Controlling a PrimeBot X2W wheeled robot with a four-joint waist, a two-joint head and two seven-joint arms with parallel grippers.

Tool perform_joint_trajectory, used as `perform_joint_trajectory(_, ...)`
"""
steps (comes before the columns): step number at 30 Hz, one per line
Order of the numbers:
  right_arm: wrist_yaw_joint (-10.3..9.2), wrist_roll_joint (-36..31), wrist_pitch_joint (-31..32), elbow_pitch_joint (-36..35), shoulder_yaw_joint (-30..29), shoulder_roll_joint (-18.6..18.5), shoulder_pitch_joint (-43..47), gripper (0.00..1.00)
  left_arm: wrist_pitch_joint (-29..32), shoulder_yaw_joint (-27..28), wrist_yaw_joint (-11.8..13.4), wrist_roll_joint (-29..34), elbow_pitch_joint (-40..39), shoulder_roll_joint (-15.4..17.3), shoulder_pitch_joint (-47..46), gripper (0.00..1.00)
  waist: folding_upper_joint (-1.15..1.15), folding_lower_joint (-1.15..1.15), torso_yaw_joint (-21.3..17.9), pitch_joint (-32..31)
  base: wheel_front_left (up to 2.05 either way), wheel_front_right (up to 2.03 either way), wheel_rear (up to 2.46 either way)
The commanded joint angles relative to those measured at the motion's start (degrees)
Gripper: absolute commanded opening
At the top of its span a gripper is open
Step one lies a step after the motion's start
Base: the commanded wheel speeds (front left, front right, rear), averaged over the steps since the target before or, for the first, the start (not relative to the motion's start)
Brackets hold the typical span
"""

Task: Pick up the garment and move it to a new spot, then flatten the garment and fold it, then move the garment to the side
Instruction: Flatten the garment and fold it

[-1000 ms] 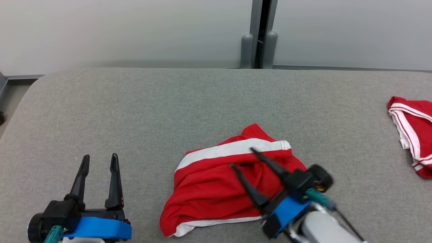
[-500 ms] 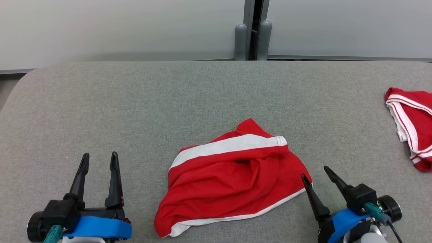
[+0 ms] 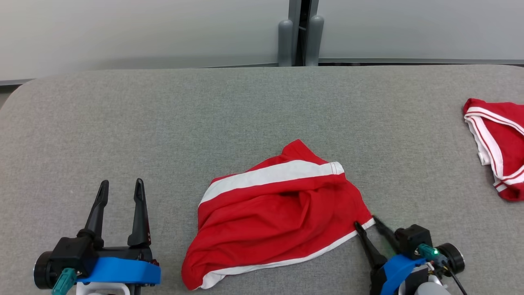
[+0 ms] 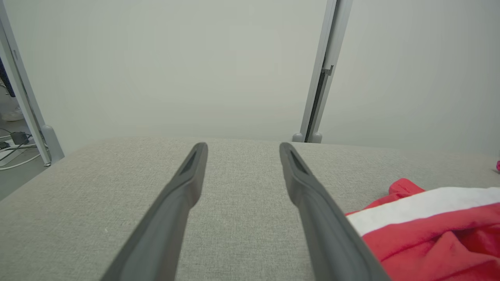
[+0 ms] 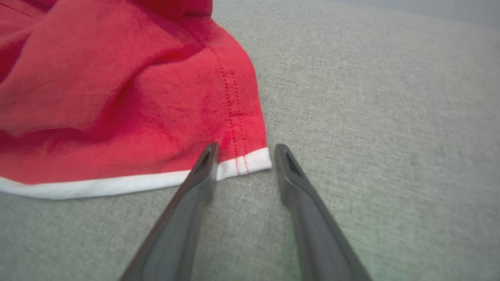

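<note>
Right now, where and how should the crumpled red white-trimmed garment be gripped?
The white-trimmed hem corner of the red garment, approached low from the robot's right: it lies flat, jutting onto the grey fabric table, between the right gripper's open fingers.

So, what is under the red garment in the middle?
The grey fabric surface shows all around the red garment, which lies on it. Whether anything else sits beneath the crumpled cloth cannot be seen, because the cloth covers it.
</note>
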Motion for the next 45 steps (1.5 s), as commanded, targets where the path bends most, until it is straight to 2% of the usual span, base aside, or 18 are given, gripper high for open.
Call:
perform_joint_trajectory(1,-0.02,0.74,-0.17,1.13,1.09,0.18,-0.53,0.00,-0.14,0.09,0.40,-0.13,0.12,0.20,0.01,1.00,0.00,0.00,-0.52,-0.27,0.00,0.00,0.00)
perform_joint_trajectory(8,-0.02,3.94,-0.97,-0.21,1.48,-0.90,1.47,0.00,-0.14,-0.76,0.82,-1.18,0.28,0.20,0.68,1.00,0.00,0.00,-2.20,-1.07,0.00,0.00,0.00)
perform_joint_trajectory(13,-0.02,4.62,1.25,-6.06,-0.01,-2.89,7.08,0.00,-0.14,-1.15,1.11,-1.70,0.11,0.20,0.98,1.00,0.00,0.00,-3.05,-1.06,0.00,0.00,0.00)
perform_joint_trajectory(19,-0.02,4.95,7.02,-15.83,-3.20,-4.20,15.26,0.00,-0.14,-1.29,1.30,-1.92,0.00,0.20,0.95,1.00,0.00,0.00,-3.53,-0.88,0.00,0.00,0.00)
perform_joint_trajectory(20,-0.02,4.57,7.83,-17.80,-3.78,-4.23,16.17,0.25,-0.14,-1.26,1.24,-1.92,0.04,0.20,0.98,1.00,0.00,0.00,-3.57,-0.91,0.00,0.00,0.00)
perform_joint_trajectory(21,-0.02,4.30,8.34,-19.91,-4.51,-4.13,16.70,1.00,-0.14,-1.22,1.17,-1.90,0.09,0.20,1.00,1.00,0.00,0.00,-3.61,-0.94,0.00,0.00,0.00)
perform_joint_trajectory(22,-0.02,4.30,8.34,-19.91,-4.51,-4.13,16.70,1.00,-0.14,-1.22,1.17,-1.90,0.09,0.20,1.00,1.00,0.00,0.00,-3.61,-0.94,0.00,0.00,0.00)
perform_joint_trajectory(28,-0.02,0.03,9.57,-32.09,-7.28,-3.89,17.04,1.00,-0.14,-1.01,0.79,-1.57,0.29,0.20,1.11,1.00,0.00,0.00,-3.50,-1.57,0.00,0.00,0.00)
perform_joint_trajectory(33,-0.02,-2.11,10.74,-36.87,-4.96,-4.62,12.24,1.00,-0.14,-1.24,0.63,-1.37,0.34,0.20,0.60,1.00,0.00,0.00,-2.82,-1.53,0.00,0.00,0.00)
perform_joint_trajectory(38,-0.02,-2.82,11.76,-35.86,-0.24,-5.27,5.18,1.00,-0.14,-1.73,0.67,-1.50,0.13,0.19,-0.37,1.00,0.00,0.00,-1.21,-0.82,0.00,0.00,0.00)
perform_joint_trajectory(45,-0.02,-3.00,13.25,-26.59,6.20,-5.67,-3.39,1.00,-0.14,-2.74,0.78,-2.13,0.08,0.20,-1.19,1.00,0.00,0.00,1.54,0.61,0.00,0.00,0.00)
